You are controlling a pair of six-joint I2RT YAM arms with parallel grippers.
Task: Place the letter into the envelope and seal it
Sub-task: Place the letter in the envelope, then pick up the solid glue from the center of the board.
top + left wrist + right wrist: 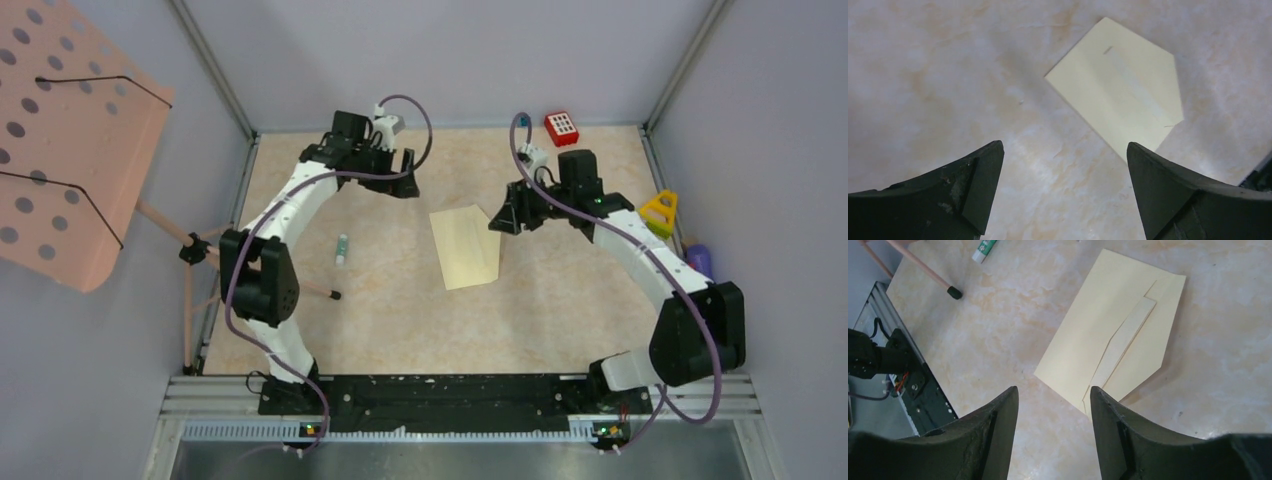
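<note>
Left tool (1063,150) gapes wide, right tool (1054,392) stands partly apart, both empty; envelope (467,247) lies flat between them on the desk (400,320), flap open, a strip of the letter showing; sealing is not yet done; glue stick (342,248) lies well apart, leftward.

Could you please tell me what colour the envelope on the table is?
The envelope is plain pale yellow, best seen in the right wrist view.

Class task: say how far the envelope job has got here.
Not yet sealed: the letter shows in the envelope's mouth, and the envelope lies flat, flap still open. In hand: nothing; the left gripper and right gripper have jaws open, empty. Left: the flap has yet to be folded over and stuck down.
</note>
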